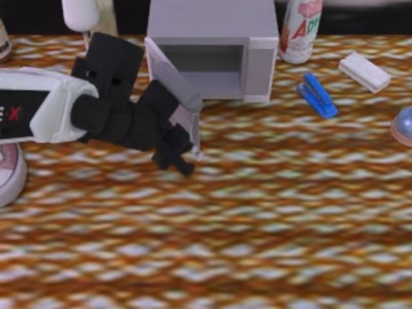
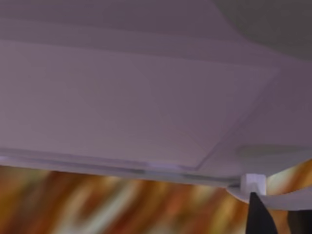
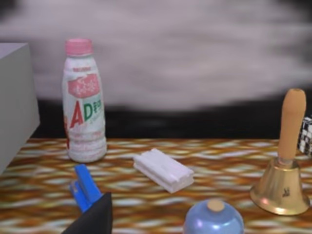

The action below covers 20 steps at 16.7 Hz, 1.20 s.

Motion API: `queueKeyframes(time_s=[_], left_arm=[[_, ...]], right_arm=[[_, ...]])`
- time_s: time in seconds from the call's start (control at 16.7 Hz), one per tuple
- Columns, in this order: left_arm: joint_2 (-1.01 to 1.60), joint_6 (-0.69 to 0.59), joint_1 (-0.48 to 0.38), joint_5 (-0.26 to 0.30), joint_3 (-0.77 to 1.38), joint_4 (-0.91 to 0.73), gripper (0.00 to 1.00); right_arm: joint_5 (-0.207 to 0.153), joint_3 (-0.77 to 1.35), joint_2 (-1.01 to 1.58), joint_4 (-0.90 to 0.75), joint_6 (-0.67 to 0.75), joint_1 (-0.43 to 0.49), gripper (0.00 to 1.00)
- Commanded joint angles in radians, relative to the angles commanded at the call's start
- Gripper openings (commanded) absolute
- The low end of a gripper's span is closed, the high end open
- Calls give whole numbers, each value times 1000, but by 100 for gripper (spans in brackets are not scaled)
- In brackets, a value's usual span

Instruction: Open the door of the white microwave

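On the table with the orange woven pattern (image 1: 270,212), nearest to you, the left gripper (image 1: 182,153) sits at the free edge of the door (image 1: 172,82), its fingers seemingly closed on the handle (image 1: 195,132), though you cannot see the grip clearly. Behind it, the white microwave (image 1: 212,38) stands at the far edge with its cavity exposed. In my judgement the door is swung about halfway out, so you must only pull it wider; the right arm stays parked outside the top view.

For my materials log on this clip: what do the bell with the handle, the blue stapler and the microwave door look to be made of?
Bell: shiny gold metal, probably brass, by its highlights; the handle looks like matt wood. Blue stapler: smooth, even blue, likely plastic. Door of the white microwave, swung open with the left gripper at its edge: flat matt pale frame, probably plastic or painted metal; its window material cannot be told.
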Motion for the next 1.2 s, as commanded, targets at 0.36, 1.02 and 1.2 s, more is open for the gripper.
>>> queueKeyframes(time_s=[0.36,1.02,1.2], left_arm=[[0,0,0,0,0,0,0],[-5,60,23,42,1,-23,0],[-5,80,33,53,-1,-34,0]], right_arm=[[0,0,0,0,0,0,100],[0,0,0,0,0,0,100],[0,0,0,0,0,0,100]])
